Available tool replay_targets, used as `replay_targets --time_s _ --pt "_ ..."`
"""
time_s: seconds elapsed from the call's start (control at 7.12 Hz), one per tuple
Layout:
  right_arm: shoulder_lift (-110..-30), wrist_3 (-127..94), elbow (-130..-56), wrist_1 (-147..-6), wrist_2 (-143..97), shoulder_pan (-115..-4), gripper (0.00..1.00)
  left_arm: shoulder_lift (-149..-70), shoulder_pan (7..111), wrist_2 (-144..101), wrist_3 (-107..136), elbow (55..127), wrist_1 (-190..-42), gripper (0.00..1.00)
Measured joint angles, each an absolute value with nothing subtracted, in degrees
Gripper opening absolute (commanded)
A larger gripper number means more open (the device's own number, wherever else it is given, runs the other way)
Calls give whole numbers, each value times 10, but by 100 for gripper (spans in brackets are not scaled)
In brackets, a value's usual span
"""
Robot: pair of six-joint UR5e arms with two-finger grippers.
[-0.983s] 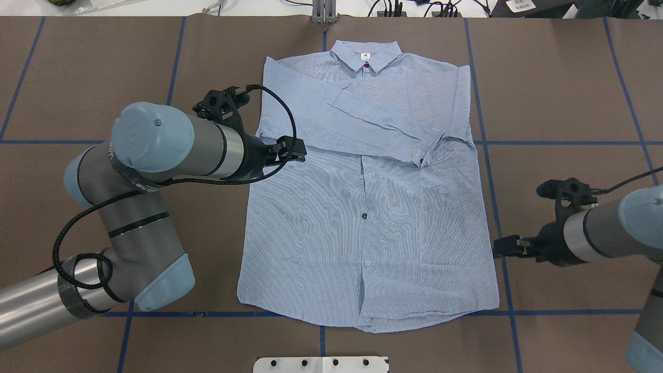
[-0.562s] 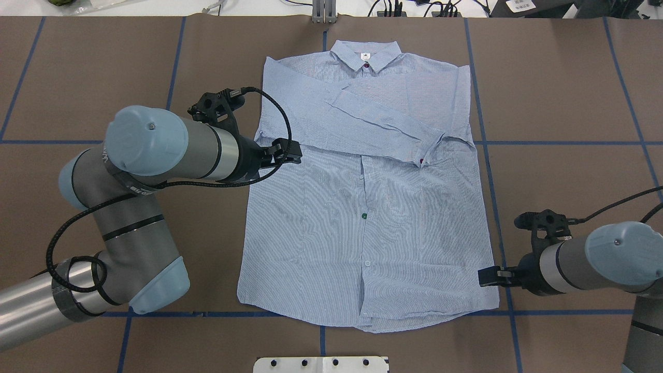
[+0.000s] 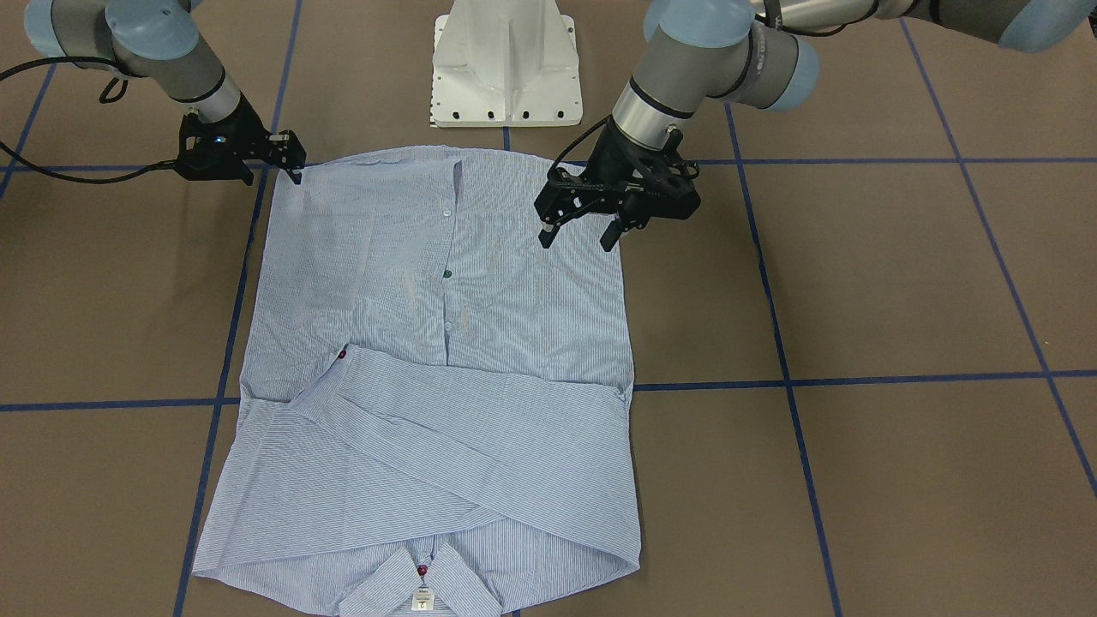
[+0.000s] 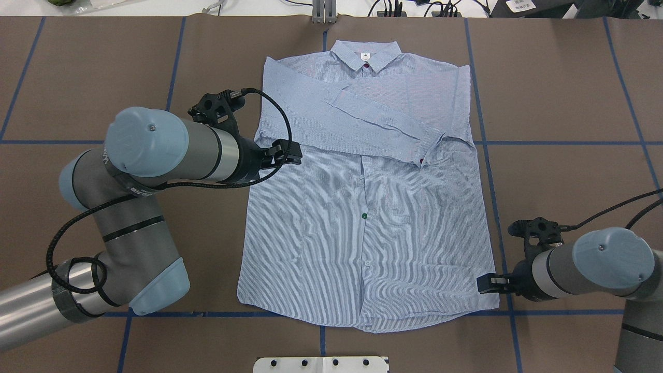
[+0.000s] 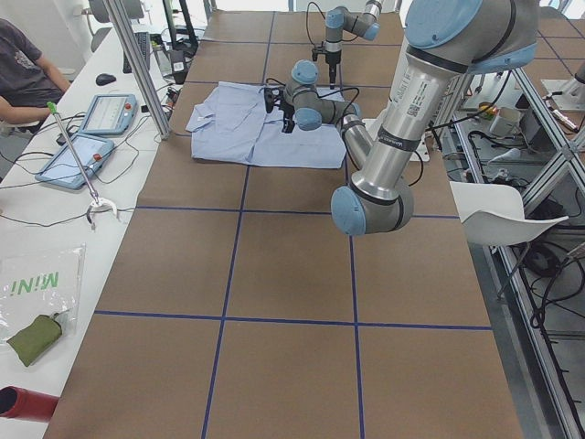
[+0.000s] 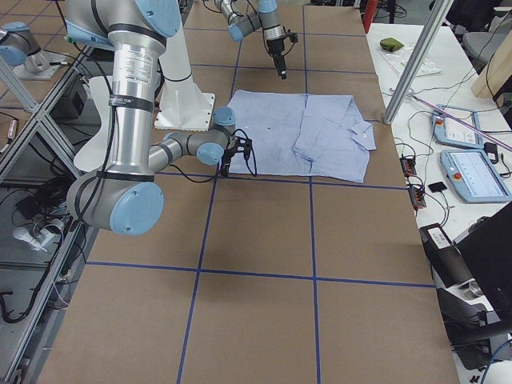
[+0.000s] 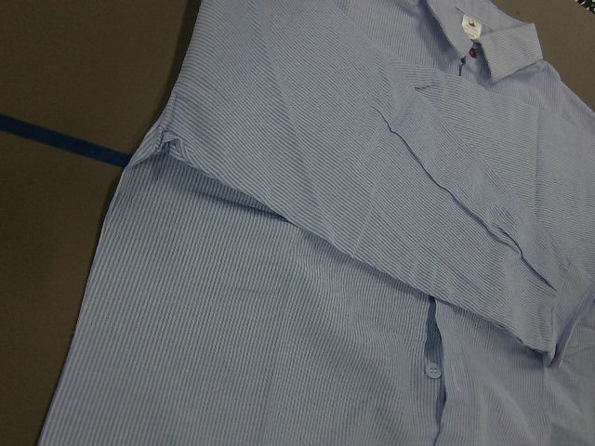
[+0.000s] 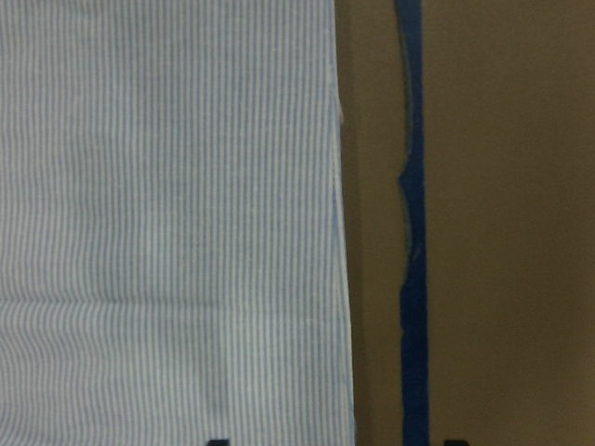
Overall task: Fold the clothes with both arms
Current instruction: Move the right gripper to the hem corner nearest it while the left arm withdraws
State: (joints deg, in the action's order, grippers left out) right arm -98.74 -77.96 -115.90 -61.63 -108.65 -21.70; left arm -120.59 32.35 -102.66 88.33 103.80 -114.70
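The light blue pinstriped shirt (image 4: 362,233) lies flat, button side up, with both sleeves folded across the chest and the collar at the far end. My left gripper (image 3: 576,238) is open and empty, hovering over the shirt's left side edge just below the folded sleeve (image 7: 418,204). It also shows in the overhead view (image 4: 293,152). My right gripper (image 4: 483,284) is low at the shirt's near right hem corner (image 3: 296,171). Its fingertips stand apart at the bottom of the right wrist view, with the shirt's side edge (image 8: 339,232) between them. It is open.
The white pedestal base (image 3: 506,68) stands just in front of the shirt's hem. Blue tape lines (image 4: 507,305) cross the brown table cover. The operators' bench with tablets (image 6: 472,172) runs along the far side, and a person (image 5: 23,73) sits there.
My right arm has swept along the shirt's right edge toward the hem corner. My left gripper has hardly moved.
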Motion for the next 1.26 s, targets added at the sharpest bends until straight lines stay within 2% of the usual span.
replay_targets --time_s 0.14,0.56,1.26 --pt "-984 -780 -1157 -619 -1087 -214 77 -1206 323 -1027 883 1038 -1147 99" --pt "-963 -780 -1155 -651 -1090 -209 65 -1206 323 -1026 883 1038 -1147 99" --pt "-961 -780 -1153 -658 -1112 -211 61 -1207 323 -1026 883 1038 -1147 99"
